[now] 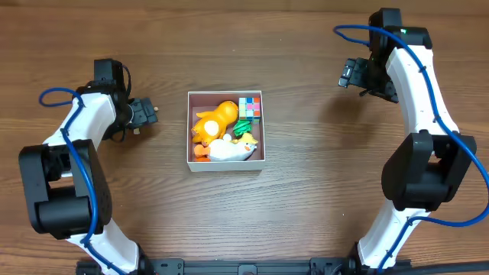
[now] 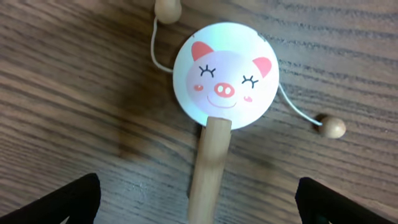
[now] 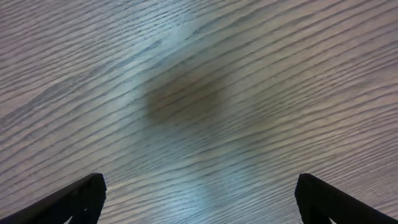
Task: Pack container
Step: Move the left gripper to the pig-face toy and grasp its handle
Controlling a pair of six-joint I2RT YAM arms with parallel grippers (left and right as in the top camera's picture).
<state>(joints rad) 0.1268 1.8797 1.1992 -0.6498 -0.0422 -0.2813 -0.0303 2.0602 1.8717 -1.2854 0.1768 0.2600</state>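
Currently L jaws wide apart over pig drum (image 2: 225, 78); container (image 1: 189, 130) w/ toys (image 1: 216, 121).

One square white-walled container (image 1: 226, 166). One orange plastic toy animal (image 1: 215, 119). One multicoloured cube (image 1: 250, 108). One white pig-faced wooden rattle drum (image 2: 225, 74), with two wooden beads (image 2: 333, 127).

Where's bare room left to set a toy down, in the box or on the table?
Table between container and right gripper is bare. Inside, only the far-left corner is free; toys fill the rest. A pig rattle lies under the left gripper.
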